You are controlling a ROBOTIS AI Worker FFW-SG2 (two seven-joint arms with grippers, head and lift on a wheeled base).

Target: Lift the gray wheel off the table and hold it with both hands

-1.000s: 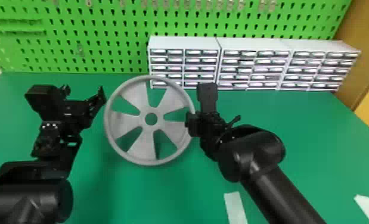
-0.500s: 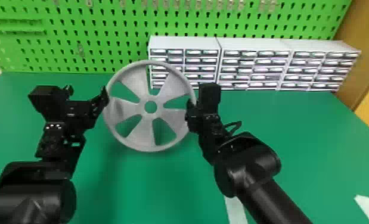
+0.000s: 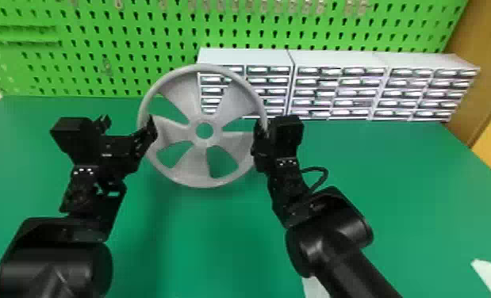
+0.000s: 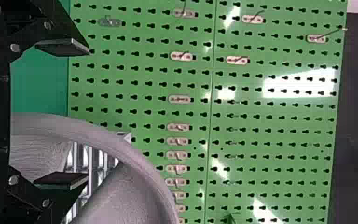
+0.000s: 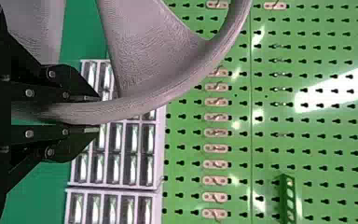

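I'm keeping the right gripper (image 5: 92,114) clamped on the gray wheel's (image 3: 192,164) right rim. The left gripper (image 4: 87,113) is hanging with fingers wide apart — the left rim is running between them, closer to the right-hand one. The wheel is standing upright, seemingly above the table (image 3: 216,237) — the drawer units (image 3: 331,59) are sitting farther back.

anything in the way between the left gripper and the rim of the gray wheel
Nothing visible is in the way: the left gripper is open, and the near rim of the gray wheel appears to pass between its fingers. The white drawer units stand behind the wheel.
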